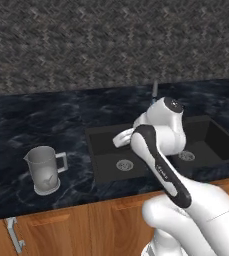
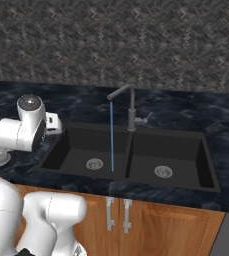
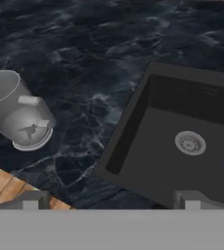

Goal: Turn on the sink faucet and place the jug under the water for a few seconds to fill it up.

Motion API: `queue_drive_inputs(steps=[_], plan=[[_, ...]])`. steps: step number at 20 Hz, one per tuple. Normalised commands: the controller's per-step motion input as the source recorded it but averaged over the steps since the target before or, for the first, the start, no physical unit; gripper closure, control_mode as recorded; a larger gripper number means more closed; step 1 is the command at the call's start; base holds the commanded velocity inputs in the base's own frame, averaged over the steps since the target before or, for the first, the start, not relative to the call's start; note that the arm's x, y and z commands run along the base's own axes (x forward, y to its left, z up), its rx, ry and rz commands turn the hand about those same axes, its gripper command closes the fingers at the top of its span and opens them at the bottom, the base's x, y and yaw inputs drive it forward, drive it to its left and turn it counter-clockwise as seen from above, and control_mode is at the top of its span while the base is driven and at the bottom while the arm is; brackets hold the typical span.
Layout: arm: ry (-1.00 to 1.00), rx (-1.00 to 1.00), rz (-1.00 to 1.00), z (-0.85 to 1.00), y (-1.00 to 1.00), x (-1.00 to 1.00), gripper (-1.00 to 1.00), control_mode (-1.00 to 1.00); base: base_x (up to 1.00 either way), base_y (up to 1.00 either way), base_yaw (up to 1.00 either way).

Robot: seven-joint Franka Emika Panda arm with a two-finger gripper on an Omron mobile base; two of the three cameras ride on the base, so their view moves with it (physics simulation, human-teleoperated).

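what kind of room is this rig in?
A kitchen, rendered rather than real. Cues: a black double sink set in a dark marble counter, a faucet running water, and wood cabinets below. A jug stands on the counter.

Kitchen setting. A grey herringbone-tiled wall (image 2: pixel 136 40) is seen behind a dark blue-black marbled countertop (image 1: pixel 16 120). Below the counter edge, wooden cabinet fronts (image 2: pixel 176 230) are fitted with silver bar handles (image 2: pixel 109 214); another handle (image 1: pixel 14 235) is visible at the left.
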Motion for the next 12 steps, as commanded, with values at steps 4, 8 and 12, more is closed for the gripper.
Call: queue_drive_inputs(steps=[4,8,12], plan=[[0.13,0.01,0.23,-0.04,0.69,0.46,-1.00,-1.00,0.00,0.00,0.00],[0.00,0.06,0.14,-0.23,0.69,0.28,-1.00,-1.00,0.00,0.00,0.00],[0.00,-0.01,0.23,-0.41,0.62,0.03,-1.00,-1.00,0.00,0.00,0.00]])
